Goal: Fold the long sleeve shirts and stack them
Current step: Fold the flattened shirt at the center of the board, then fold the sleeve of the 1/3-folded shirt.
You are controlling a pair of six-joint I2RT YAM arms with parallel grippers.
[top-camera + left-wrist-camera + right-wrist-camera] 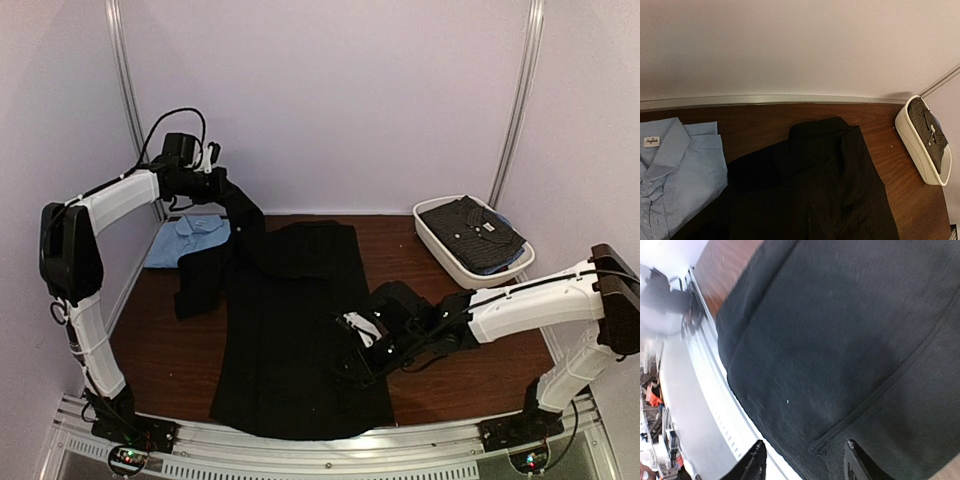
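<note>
A plain black long sleeve shirt (290, 330) lies spread down the middle of the brown table, collar end far, one sleeve (200, 280) bunched at its left. My left gripper (233, 190) sits at the shirt's far left shoulder. Its fingers are lost against the dark cloth (815, 190), and it appears shut on it. My right gripper (352, 362) hovers low over the shirt's near right part, open, a seam of the black cloth (840, 340) between its fingertips (806, 462). A folded light blue shirt (190, 240) (675, 170) lies at the far left.
A white oval tub (440, 235) (912, 140) stands at the far right, holding dark pale-dotted shirts (475, 232). The aluminium rail (300, 455) (705, 390) runs along the near edge just past the shirt's hem. Walls close in behind and at both sides.
</note>
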